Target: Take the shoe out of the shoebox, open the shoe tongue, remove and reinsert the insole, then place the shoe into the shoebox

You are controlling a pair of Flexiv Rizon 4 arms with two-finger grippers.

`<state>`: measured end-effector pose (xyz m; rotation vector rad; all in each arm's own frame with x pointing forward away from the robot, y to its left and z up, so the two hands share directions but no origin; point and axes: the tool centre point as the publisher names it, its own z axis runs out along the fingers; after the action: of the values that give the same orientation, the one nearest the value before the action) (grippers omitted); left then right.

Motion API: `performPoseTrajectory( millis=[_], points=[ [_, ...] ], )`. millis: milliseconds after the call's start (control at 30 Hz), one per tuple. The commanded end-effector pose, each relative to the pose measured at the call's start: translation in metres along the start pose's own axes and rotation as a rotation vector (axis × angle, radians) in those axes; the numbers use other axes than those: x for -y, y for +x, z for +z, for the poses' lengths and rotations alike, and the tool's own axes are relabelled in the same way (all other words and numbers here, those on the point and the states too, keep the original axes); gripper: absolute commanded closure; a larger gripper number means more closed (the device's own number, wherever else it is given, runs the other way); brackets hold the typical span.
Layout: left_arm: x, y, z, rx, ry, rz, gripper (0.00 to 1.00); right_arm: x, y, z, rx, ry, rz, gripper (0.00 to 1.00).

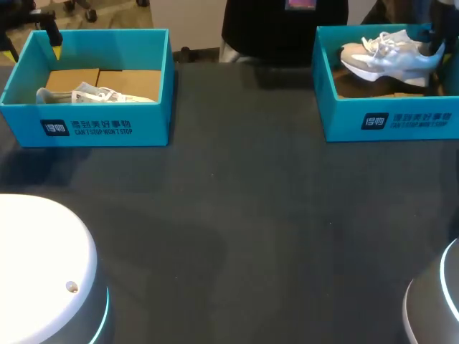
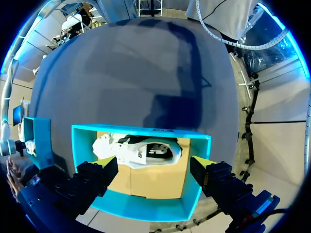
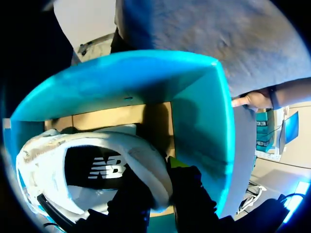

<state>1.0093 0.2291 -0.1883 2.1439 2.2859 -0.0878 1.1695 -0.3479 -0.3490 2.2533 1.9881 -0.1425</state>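
Head view: on the worktop (image 1: 237, 215), a white shoe (image 1: 93, 94) lies in the left box (image 1: 107, 125); a second shoe (image 1: 387, 57) tilts up in the right box (image 1: 387, 122).

Left wrist view: the left end effector (image 2: 154, 165) hangs above the left box, jaws wide apart.

Right wrist view: the right end effector (image 3: 163, 179) is clamped on the second shoe.

The counter (image 1: 237, 215) was a dark, matte grey surface, with soft, broad shadows lying across its middle.

table (image 1: 237, 229): dark, matt, fine-grained. left shoebox (image 1: 107, 127) and right shoebox (image 1: 391, 122): matt teal card, raw brown cardboard floors. shoe (image 1: 391, 61) in the right one: white, smooth matt upper.
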Motion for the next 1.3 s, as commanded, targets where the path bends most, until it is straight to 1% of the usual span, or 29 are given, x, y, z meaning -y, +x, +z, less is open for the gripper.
performPoseTrajectory(
  millis=[33, 167, 267, 433, 633, 800, 933, 1067, 1100, 1167, 1300],
  points=[
    [0.001, 0.000, 0.000, -0.002, -0.002, 0.000, 0.00, 0.007, 0.003, -0.030, 0.008, 0.010, 0.005, 1.00],
    [0.001, 0.000, 0.000, -0.002, -0.002, 0.000, 0.00, 0.016, 0.007, -0.051, 0.029, 0.022, -0.011, 1.00],
    [0.001, 0.000, 0.000, -0.002, -0.002, 0.000, 0.00, 0.024, 0.008, -0.060, 0.044, 0.034, 0.000, 1.00],
    [0.001, 0.000, 0.000, -0.002, -0.002, 0.000, 0.00, 0.037, 0.015, -0.071, 0.039, 0.041, 0.044, 1.00],
    [0.001, 0.000, 0.000, -0.002, -0.002, 0.000, 0.00, 0.052, 0.030, -0.089, 0.048, 0.046, 0.056, 1.00],
    [0.001, 0.000, 0.000, -0.002, -0.002, 0.000, 0.00, 0.059, 0.035, -0.097, 0.061, 0.050, 0.059, 1.00],
    [0.001, 0.000, 0.000, -0.002, -0.002, 0.000, 0.00, 0.068, 0.038, -0.110, 0.075, 0.041, 0.086, 1.00],
    [0.001, 0.000, 0.000, -0.002, -0.002, 0.000, 0.00, 0.079, 0.046, -0.127, 0.087, 0.039, 0.089, 1.00],
    [0.001, 0.000, 0.000, -0.002, -0.002, 0.000, 0.00, 0.079, 0.046, -0.127, 0.087, 0.039, 0.089, 1.00],
    [0.001, 0.000, 0.000, -0.002, -0.002, 0.000, 0.00, 0.086, 0.051, -0.134, 0.106, 0.038, 0.084, 1.00],
    [0.001, 0.000, 0.000, -0.002, -0.002, 0.000, 0.00, 0.092, 0.058, -0.138, 0.113, 0.037, 0.085, 1.00]
  ],
)
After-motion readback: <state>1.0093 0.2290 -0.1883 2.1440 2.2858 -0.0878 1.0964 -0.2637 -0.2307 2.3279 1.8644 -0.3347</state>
